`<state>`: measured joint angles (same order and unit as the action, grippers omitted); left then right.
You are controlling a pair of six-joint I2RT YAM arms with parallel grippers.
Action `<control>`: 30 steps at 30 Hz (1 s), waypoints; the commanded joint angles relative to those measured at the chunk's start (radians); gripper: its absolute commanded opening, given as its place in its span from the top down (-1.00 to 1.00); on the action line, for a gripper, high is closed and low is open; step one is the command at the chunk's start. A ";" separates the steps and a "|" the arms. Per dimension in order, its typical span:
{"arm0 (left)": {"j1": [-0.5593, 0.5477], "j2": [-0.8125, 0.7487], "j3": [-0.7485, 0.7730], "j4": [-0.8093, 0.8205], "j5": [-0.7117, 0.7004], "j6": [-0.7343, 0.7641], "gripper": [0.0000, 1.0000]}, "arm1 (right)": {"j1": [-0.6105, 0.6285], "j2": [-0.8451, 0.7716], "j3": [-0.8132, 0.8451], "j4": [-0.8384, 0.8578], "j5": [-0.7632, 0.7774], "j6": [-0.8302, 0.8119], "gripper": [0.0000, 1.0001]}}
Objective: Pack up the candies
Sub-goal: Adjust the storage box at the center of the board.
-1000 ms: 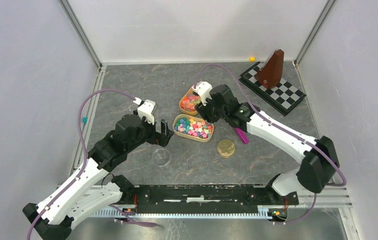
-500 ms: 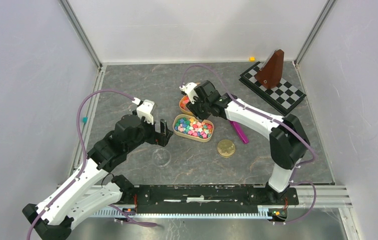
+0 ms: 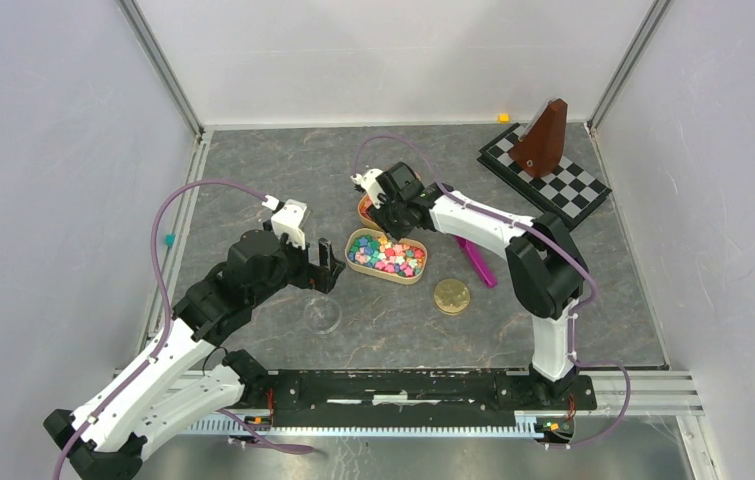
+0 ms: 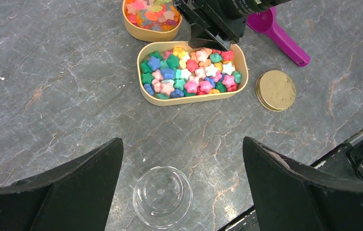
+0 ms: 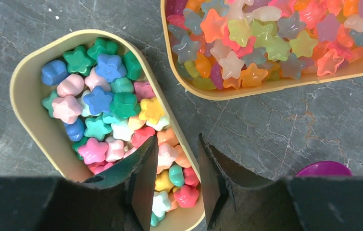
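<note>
The candies are small star shapes in mixed colours. Opaque ones [image 5: 100, 101] fill a tan oval tin [image 3: 417, 278], and translucent ones [image 5: 266, 38] fill a second tin [image 4: 141, 34] just behind it. My right gripper [image 5: 177, 139] hangs over the near tin's far end [image 3: 391, 228]. Its jaws are narrowed but apart: one finger is over the candies, the other outside the tin wall, and nothing is pinched. My left gripper [image 4: 183, 142] stands wide open and empty behind a small clear glass jar [image 4: 162, 196], left of the near tin [image 3: 325, 265].
A purple scoop [image 3: 479, 266] lies right of the tins, partly under the right arm. A round gold lid [image 3: 451, 296] sits in front of it. A chequered board [image 3: 573, 190] with a brown metronome [image 3: 541, 140] stands at the back right. Walls enclose the table.
The right arm lowered its gripper towards the near tin's far end, and its jaws narrowed. The left arm has not moved.
</note>
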<state>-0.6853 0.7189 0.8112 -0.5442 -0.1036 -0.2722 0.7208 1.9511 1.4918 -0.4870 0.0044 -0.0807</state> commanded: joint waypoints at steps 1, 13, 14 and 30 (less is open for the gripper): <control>-0.003 -0.006 -0.006 0.010 -0.013 -0.045 -1.00 | -0.011 0.030 0.048 0.006 0.016 -0.008 0.16; -0.002 -0.004 -0.004 0.009 -0.015 -0.044 -1.00 | -0.021 0.086 0.053 0.011 -0.003 -0.008 0.33; -0.002 -0.001 -0.004 0.010 -0.016 -0.044 -1.00 | -0.021 0.089 0.054 0.012 -0.002 -0.008 0.36; -0.002 0.006 0.001 0.001 -0.028 -0.042 -1.00 | -0.021 -0.030 -0.070 0.029 -0.059 -0.010 1.00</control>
<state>-0.6853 0.7326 0.8112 -0.5461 -0.1062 -0.2722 0.7048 2.0205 1.4750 -0.4679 -0.0414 -0.0944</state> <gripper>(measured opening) 0.996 0.014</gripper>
